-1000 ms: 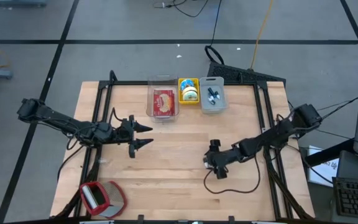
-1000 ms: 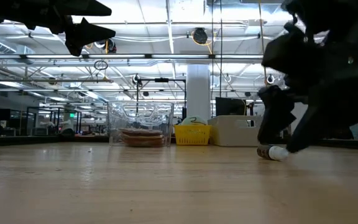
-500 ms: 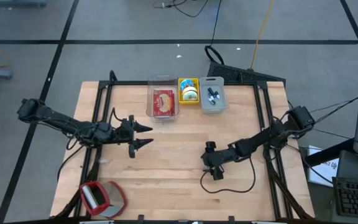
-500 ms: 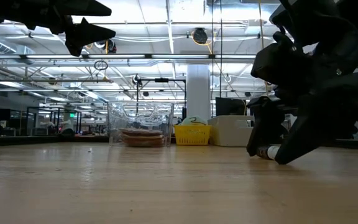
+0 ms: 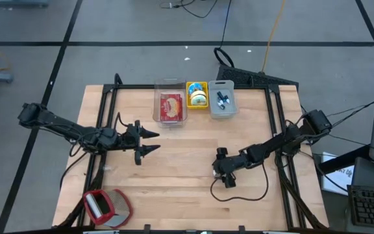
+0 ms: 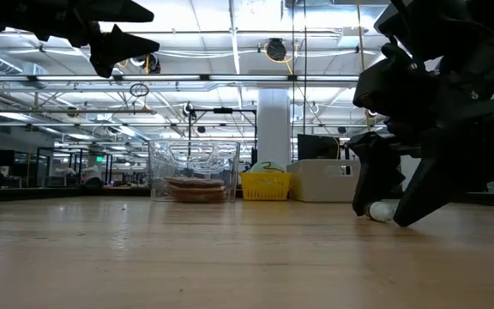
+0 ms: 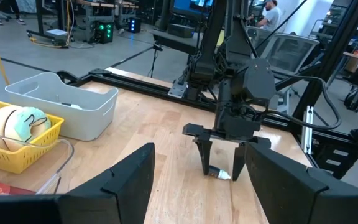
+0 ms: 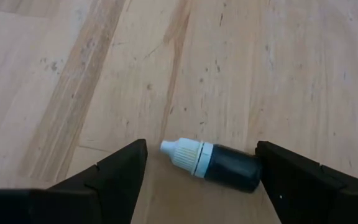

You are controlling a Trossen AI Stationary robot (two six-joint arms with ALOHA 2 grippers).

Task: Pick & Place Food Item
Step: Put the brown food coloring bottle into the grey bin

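Note:
A small dark bottle with a white cap lies on its side on the wooden table, right of the middle. My right gripper slants down over it, open, one finger on each side of it; the low view shows the white cap between the fingers, and the left wrist view shows the bottle under that gripper. In the high view the right gripper hides the bottle. My left gripper hangs open and level above the table's left half, holding nothing. My right gripper straddles the lying bottle from above, slanting down, with the bottle lying crosswise in the gap. The bottle's dark bottom end runs up to one finger; I cannot tell whether they touch. The bottle rests on the table.
At the far edge stand a clear bin with a red packet, a yellow basket and a white bin. A red and grey object lies at the near left corner. A black cable loop hangs near the right gripper.
My right gripper has tipped a little further down and sunk slightly over the bottle, still open; its fingers now cover the bottle's dark body in the low view. The bottle has turned slightly.

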